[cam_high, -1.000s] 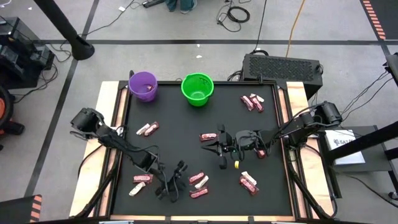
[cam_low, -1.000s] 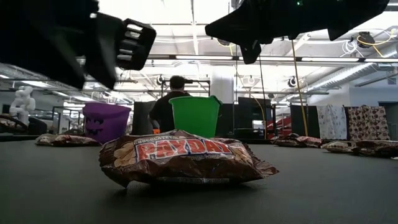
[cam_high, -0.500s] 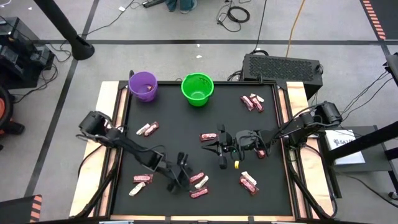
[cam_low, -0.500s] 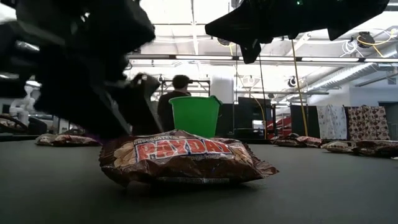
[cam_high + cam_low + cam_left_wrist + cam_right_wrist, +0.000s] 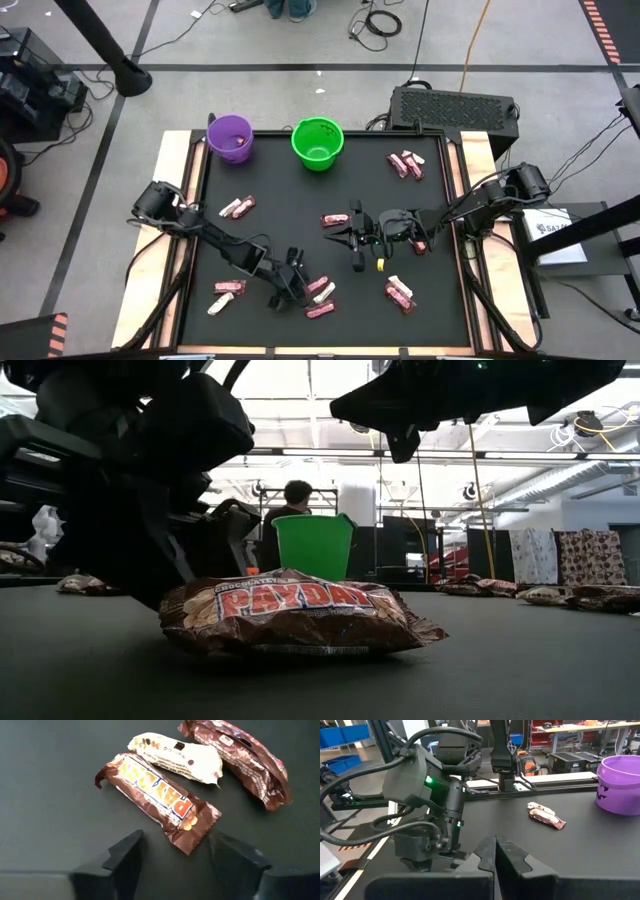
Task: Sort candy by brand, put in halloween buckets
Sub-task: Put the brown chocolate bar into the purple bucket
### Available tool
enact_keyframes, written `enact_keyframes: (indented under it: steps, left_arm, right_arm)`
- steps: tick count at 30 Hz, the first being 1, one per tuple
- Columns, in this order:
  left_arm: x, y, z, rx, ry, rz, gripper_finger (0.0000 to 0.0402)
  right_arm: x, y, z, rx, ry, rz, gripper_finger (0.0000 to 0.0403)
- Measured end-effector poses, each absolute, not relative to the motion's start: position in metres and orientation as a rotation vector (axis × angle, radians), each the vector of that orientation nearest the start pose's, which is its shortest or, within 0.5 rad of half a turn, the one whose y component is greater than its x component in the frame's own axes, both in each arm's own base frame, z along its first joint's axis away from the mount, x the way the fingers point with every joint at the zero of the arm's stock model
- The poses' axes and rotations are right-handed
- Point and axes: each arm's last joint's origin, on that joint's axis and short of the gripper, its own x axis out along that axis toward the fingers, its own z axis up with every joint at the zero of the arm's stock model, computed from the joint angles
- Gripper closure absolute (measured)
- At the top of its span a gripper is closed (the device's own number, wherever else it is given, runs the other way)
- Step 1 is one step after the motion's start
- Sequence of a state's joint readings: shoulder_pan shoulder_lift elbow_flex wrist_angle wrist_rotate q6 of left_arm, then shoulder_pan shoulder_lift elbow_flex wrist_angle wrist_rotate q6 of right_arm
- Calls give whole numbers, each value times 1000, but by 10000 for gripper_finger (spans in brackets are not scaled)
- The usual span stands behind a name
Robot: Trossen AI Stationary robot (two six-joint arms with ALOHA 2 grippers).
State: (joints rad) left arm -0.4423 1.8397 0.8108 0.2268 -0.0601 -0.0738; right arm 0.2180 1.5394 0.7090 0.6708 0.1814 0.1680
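While the right gripper (image 5: 352,238) hangs pressed together mid-table, the left gripper (image 5: 175,852) reaches low, fingers spread, just short of a brown bar (image 5: 157,800) reading "PAYDAY", far from the green bucket (image 5: 317,142).

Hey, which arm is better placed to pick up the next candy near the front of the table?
The left. Its open gripper hangs right over a brown PayDay bar in the front cluster. The right gripper, fingers shut, waits mid-table, farther off.
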Motion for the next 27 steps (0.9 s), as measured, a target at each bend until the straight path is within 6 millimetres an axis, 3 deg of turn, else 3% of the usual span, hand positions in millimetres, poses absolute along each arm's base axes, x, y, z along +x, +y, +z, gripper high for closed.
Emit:
enact_keyframes:
  steps: [11, 15, 22, 27]
  left_arm:
    - [306, -138, 110, 127, 791, -319, 375]
    - [309, -136, 116, 121, 777, -309, 396]
    - [300, -123, 170, 148, 737, -244, 399]
    - [270, -96, 220, 305, 724, 7, 400]
  right_arm:
    - [310, 63, 212, 131, 159, 24, 403]
    - [310, 63, 212, 131, 160, 24, 403]
    - [309, 63, 209, 125, 187, 21, 403]
    - [308, 63, 203, 69, 248, 21, 403]
